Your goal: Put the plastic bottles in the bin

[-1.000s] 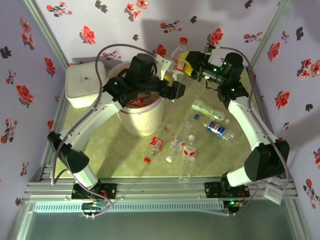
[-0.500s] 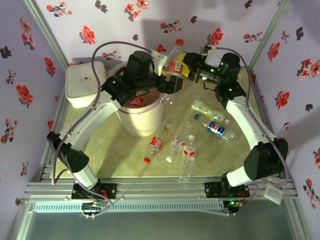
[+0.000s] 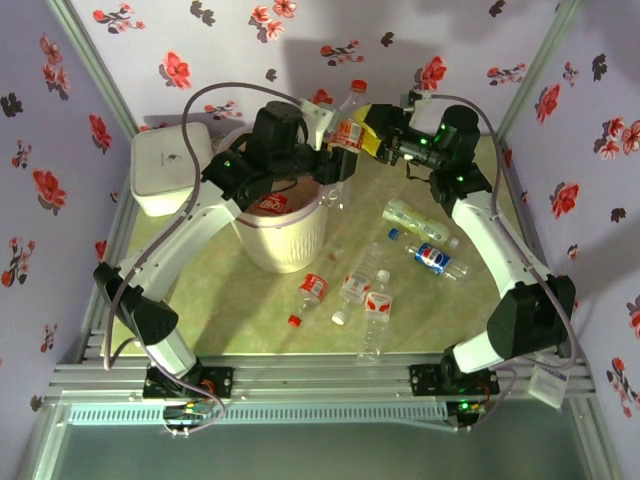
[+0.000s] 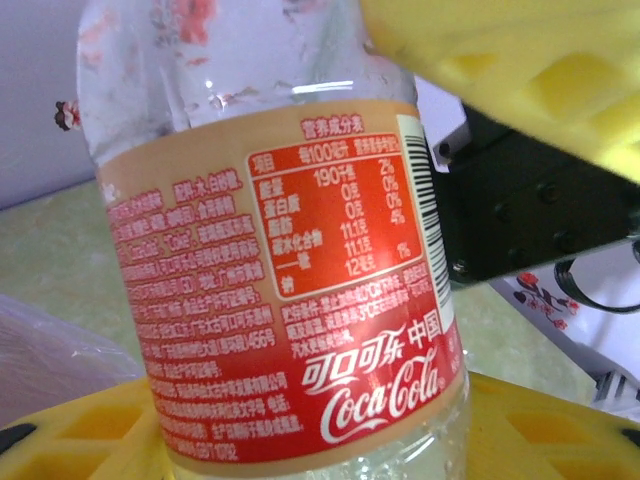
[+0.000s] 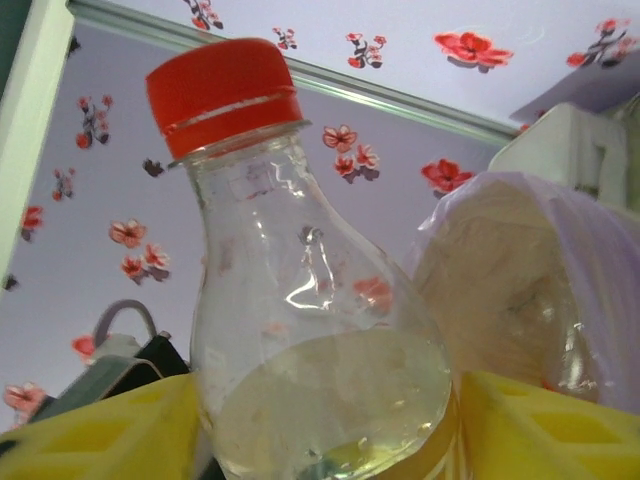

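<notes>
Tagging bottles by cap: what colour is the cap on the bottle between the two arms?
Red cap, best seen in the right wrist view.

Bottle (image 5: 310,350): clear glossy plastic. Cap (image 5: 225,90): smooth plastic. Label (image 4: 290,290): glossy film. Pads (image 5: 540,425): matt, waffled. Liner (image 5: 520,260): thin crinkled plastic.

a clear plastic bottle (image 5: 310,330) with a red screw cap stands upright between two yellow pads (image 5: 100,430), a pale pink liner bag (image 5: 540,290) just behind.
</notes>
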### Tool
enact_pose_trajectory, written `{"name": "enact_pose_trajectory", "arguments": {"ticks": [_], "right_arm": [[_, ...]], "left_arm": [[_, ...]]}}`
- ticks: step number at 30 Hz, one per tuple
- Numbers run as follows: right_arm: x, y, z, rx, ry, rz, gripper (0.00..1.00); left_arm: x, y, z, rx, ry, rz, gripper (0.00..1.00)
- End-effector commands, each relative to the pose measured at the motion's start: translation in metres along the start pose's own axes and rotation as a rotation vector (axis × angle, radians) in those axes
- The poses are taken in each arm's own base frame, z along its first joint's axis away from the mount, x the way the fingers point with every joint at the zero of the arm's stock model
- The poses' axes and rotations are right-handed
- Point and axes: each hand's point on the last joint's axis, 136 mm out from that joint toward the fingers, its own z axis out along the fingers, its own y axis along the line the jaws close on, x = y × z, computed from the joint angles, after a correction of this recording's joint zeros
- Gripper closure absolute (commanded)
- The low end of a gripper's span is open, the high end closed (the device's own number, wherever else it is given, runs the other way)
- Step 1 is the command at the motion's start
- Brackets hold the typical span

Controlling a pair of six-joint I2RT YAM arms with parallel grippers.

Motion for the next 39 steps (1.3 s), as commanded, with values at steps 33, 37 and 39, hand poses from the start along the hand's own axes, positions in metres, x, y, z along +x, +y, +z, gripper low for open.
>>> {"name": "enact_pose_trajectory", "arguments": {"ticks": [33, 37, 39], "right_arm": [[0.027, -0.142, -0.117, 0.623, -0.088, -0.059, 0.01], [0.028, -0.148, -0.117, 0.626, -0.087, -0.042, 0.01], [0.028, -0.149, -0.116, 0.624, -0.089, -0.036, 0.01]], "left_arm": [[0.117, 0.114, -0.065, -0.302, 0.386, 0.329, 0.71], [0.135, 0.112, -0.054, -0.239, 0.417, 0.341, 0.68], [0.14, 0.112, -0.049, -0.226, 0.435, 0.337, 0.64]]}}
